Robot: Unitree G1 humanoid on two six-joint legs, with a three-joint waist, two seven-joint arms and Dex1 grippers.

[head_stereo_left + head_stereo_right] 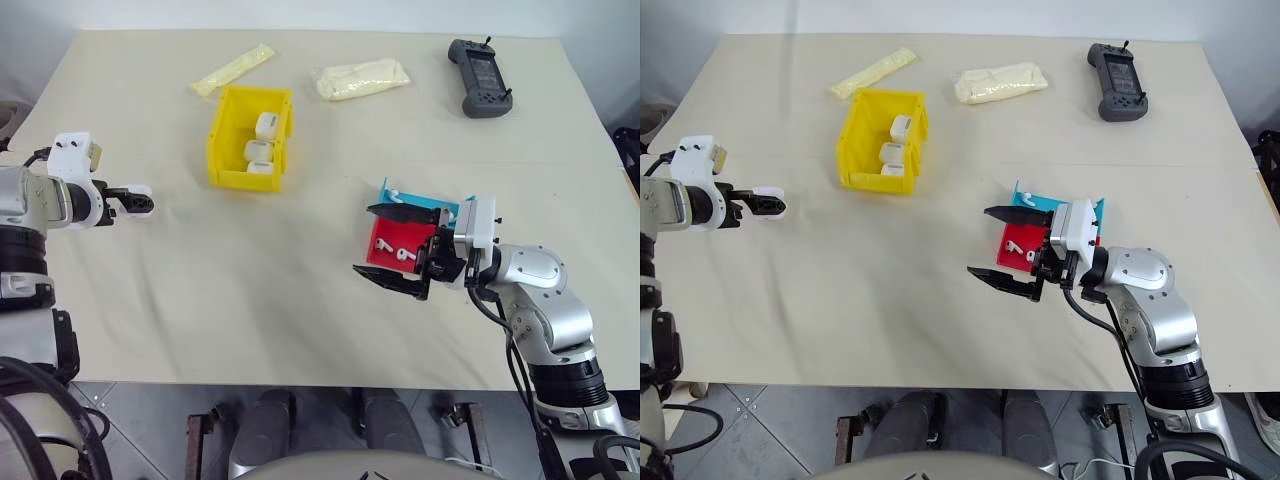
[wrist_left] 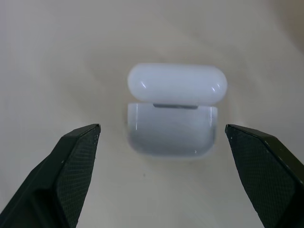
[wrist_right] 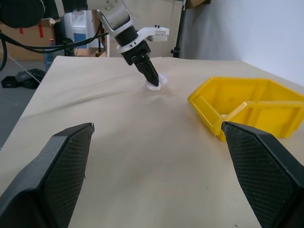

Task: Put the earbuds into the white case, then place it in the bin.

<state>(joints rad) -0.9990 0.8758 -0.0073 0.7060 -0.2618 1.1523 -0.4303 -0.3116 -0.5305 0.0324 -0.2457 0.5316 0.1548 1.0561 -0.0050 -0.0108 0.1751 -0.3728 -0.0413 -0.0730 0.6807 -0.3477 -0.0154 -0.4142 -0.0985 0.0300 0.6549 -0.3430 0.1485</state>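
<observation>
A cream-covered worktop (image 1: 300, 300) carries the scene. Toward its far edge, left of centre, sits the yellow bin (image 1: 250, 138) with three white cases inside. A black handheld controller (image 1: 480, 77) lies near the far right corner, with two pale yellowish packets along the far edge: a fat one (image 1: 361, 78) and a long thin one (image 1: 232, 68). Right of centre rests a shallow red and blue tray (image 1: 392, 232) holding the earbuds (image 1: 397, 254) on its red floor.

The right hand (image 1: 392, 246) hangs just over the near side of that tray, its two black fingers spread wide and gripping nothing, pointing toward the worktop's left edge. Near the left edge, the left hand (image 2: 161, 142) reaches down over the white case (image 2: 172, 114), which lies on the cloth with its lid flipped open. That hand's fingers stand wide on either side of the case, apart from it.
</observation>
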